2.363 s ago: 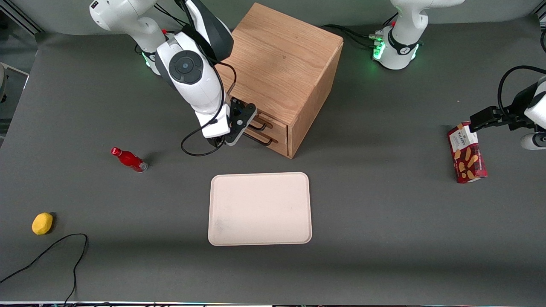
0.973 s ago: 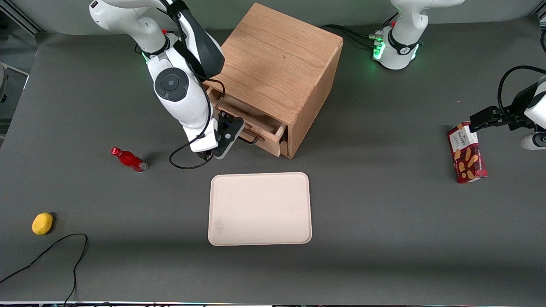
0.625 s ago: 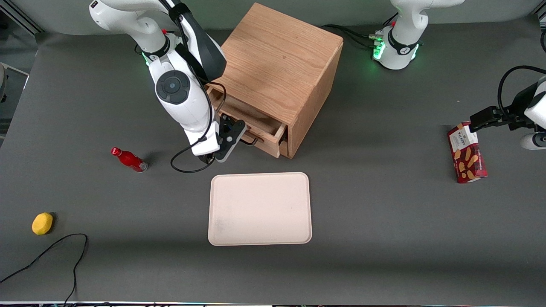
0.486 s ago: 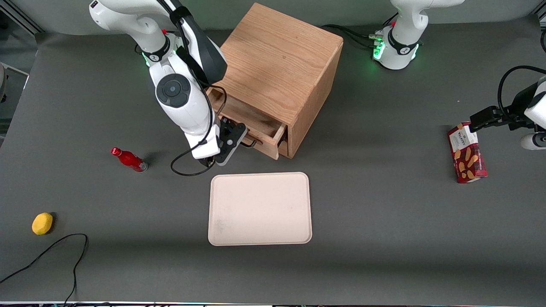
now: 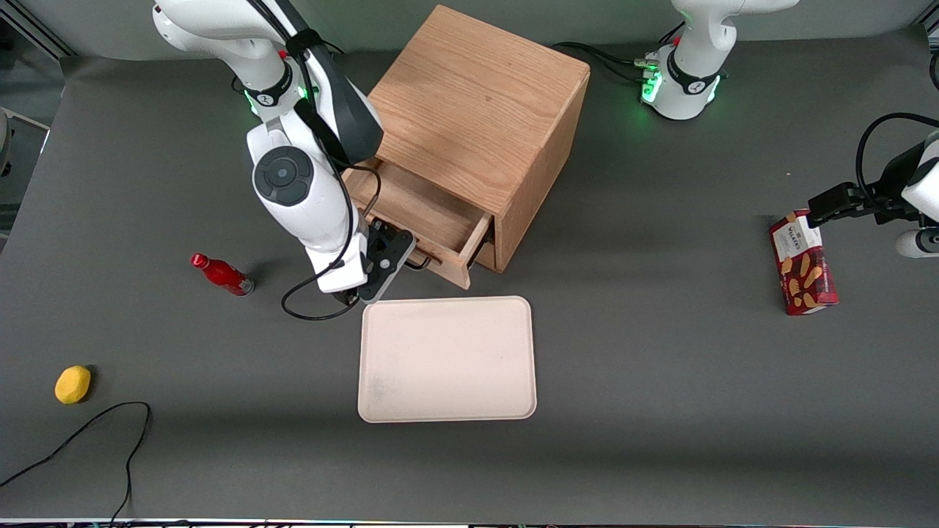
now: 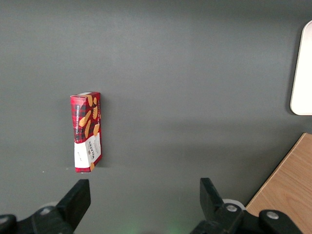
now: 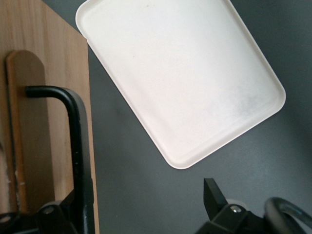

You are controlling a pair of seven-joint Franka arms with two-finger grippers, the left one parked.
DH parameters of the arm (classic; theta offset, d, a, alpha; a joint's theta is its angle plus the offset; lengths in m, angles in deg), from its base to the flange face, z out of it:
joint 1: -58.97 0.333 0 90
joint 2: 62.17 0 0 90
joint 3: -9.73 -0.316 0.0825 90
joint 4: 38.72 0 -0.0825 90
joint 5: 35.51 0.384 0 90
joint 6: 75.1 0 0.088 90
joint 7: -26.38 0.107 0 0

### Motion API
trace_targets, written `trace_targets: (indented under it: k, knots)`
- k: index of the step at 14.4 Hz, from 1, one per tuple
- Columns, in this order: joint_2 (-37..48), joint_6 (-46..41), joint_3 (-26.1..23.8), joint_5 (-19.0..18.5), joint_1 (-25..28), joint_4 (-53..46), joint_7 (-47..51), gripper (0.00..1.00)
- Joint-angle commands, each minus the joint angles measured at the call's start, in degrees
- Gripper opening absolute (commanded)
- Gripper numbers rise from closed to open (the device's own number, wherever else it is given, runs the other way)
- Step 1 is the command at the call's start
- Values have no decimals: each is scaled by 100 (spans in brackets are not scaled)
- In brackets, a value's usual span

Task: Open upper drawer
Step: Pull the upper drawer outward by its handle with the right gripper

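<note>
The cube-shaped oak cabinet (image 5: 477, 110) stands at the middle of the table's back. Its upper drawer (image 5: 422, 213) is pulled well out toward the front camera, and its shallow wooden box shows nothing inside. My right gripper (image 5: 400, 257) is at the drawer's front, just above the tray's corner. In the right wrist view the gripper (image 7: 144, 195) is open, with its fingers (image 7: 213, 192) wide apart. The black bar handle (image 7: 78, 146) on the drawer front (image 7: 44, 73) runs close beside one finger. The bottom drawer is hidden under the upper one.
A cream tray (image 5: 447, 359) lies flat just in front of the open drawer, nearer the camera. A red bottle (image 5: 220, 273) and a yellow lemon (image 5: 72, 384) lie toward the working arm's end. A red cookie box (image 5: 803, 264) lies toward the parked arm's end. A black cable (image 5: 88, 433) trails near the lemon.
The upper drawer went from shut to well pulled out. My gripper moved with its handle toward the front camera and now sits close to the tray's corner.
</note>
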Motion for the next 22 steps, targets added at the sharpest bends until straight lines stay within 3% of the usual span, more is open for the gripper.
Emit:
trace_targets:
  k: [1, 9, 22]
  knots:
    - [-162, -59, 1, 169, -104, -251, -216, 100]
    - [-444, -577, 1, 371, -324, -910, -532, 100]
    - [-707, -586, 10, 380, -605, -1156, -805, 100]
